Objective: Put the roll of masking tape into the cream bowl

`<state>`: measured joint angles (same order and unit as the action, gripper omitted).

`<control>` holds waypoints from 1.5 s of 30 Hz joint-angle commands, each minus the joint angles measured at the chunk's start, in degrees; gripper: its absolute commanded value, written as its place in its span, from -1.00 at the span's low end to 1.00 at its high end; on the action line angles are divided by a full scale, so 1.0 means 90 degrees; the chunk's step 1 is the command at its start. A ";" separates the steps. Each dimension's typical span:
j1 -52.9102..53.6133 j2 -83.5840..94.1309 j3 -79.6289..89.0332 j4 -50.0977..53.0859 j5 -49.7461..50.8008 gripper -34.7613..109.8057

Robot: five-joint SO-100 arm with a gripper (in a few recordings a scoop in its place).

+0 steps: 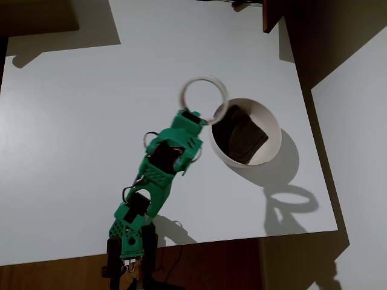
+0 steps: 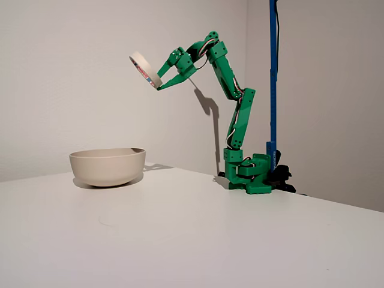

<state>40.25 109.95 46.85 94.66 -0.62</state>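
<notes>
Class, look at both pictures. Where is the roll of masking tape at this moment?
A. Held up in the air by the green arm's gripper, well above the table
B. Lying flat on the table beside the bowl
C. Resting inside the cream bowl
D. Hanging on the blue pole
A: in the fixed view the gripper clamps the roll of masking tape high above the cream bowl, which sits on the table.

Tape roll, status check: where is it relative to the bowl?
Claw shut on tape roll, held high. Cream bowl below on table, roll near its rim in overhead view. Nothing between.
</notes>
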 commanded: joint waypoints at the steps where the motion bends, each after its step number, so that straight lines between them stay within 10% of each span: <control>1: 0.0977 -0.0312 -0.0254 -0.0742 -0.0234 -0.63; 45: 0.1943 -0.5723 -0.2402 -0.1533 -0.1309 -0.64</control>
<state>57.39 56.69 30.32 82.09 -12.22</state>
